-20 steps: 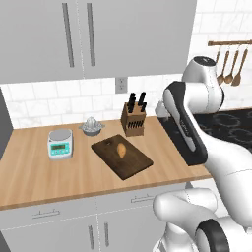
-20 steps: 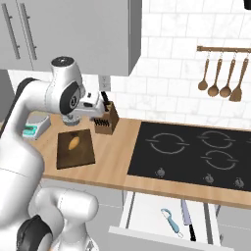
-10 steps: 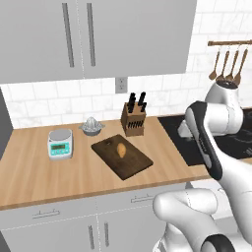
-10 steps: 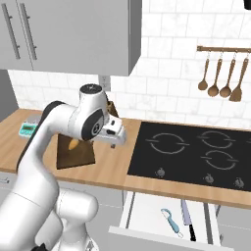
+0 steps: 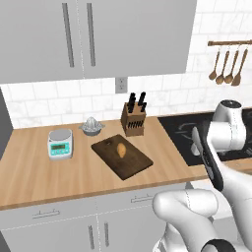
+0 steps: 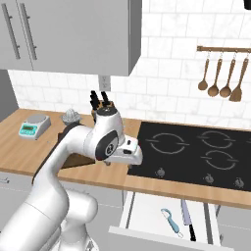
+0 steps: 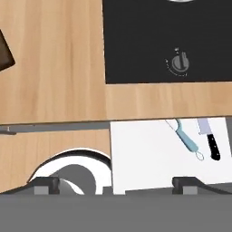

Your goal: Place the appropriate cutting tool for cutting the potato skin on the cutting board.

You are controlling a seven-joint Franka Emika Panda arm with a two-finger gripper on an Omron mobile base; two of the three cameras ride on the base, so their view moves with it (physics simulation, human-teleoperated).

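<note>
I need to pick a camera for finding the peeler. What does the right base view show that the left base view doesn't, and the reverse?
Right base view: the open drawer with the light blue peeler and a black-handled knife lying in it. Left base view: the potato lying on the cutting board. Both: the knife block, the scale, the cooktop and the hanging wooden utensils.

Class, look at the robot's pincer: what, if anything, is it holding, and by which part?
Nothing. The pincer hangs empty above the open drawer; the peeler lies untouched inside it, beside a knife.
</note>
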